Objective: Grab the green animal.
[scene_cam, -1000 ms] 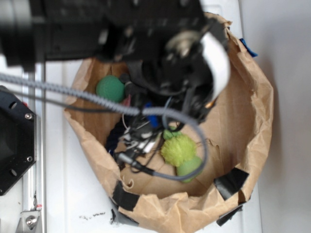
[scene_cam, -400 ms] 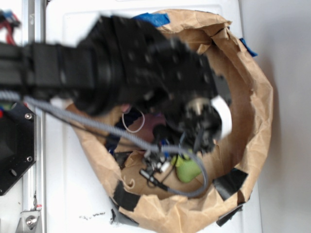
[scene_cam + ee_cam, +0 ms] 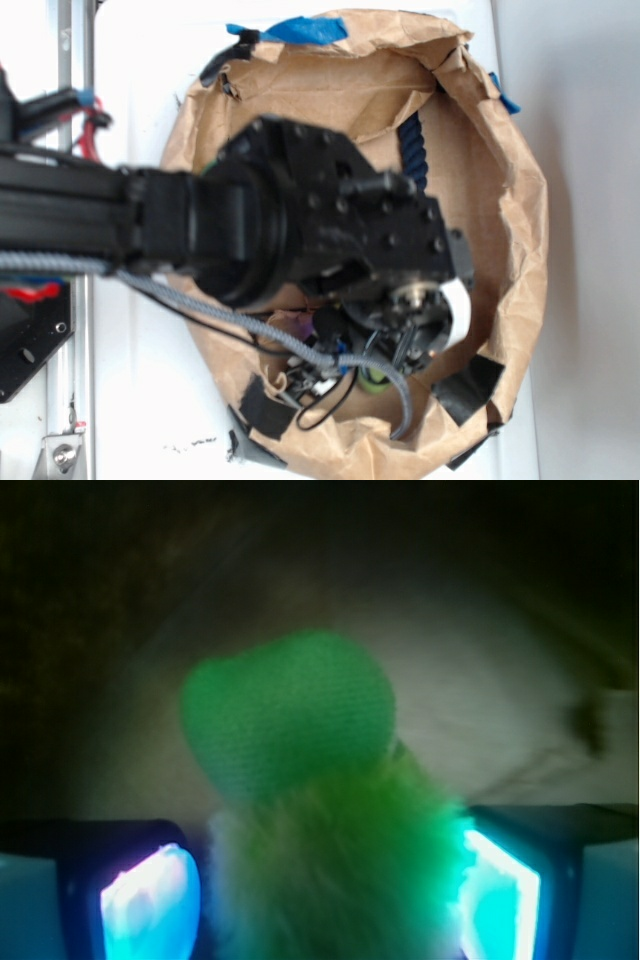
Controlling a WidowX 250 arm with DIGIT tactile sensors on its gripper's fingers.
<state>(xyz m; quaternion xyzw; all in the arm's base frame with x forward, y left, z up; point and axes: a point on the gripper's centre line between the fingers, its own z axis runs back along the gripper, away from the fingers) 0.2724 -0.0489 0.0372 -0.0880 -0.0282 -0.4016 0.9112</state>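
Note:
In the wrist view the green animal (image 3: 300,740) fills the middle: its smooth rounded green end points away from me and its shaggy yellow-green middle lies between my two lit fingertips. My gripper (image 3: 325,900) is open and straddles the toy; the right pad (image 3: 500,890) touches the fur and the left pad (image 3: 150,905) stands just off it. In the exterior view the arm reaches down into the brown paper bag (image 3: 520,200) and covers most of it. Only a small green patch of the animal (image 3: 374,381) shows below the wrist.
The bag's crumpled walls rise all round the gripper. A dark blue rope (image 3: 414,150) lies against the far inner wall. A purple item (image 3: 298,325) and loose cables (image 3: 320,385) lie beside the wrist. Black tape (image 3: 465,385) patches the near rim. The green ball is hidden.
The arm has moved toward the near side of the bag and down over the green animal, which showed plainly before and is now almost hidden under the wrist.

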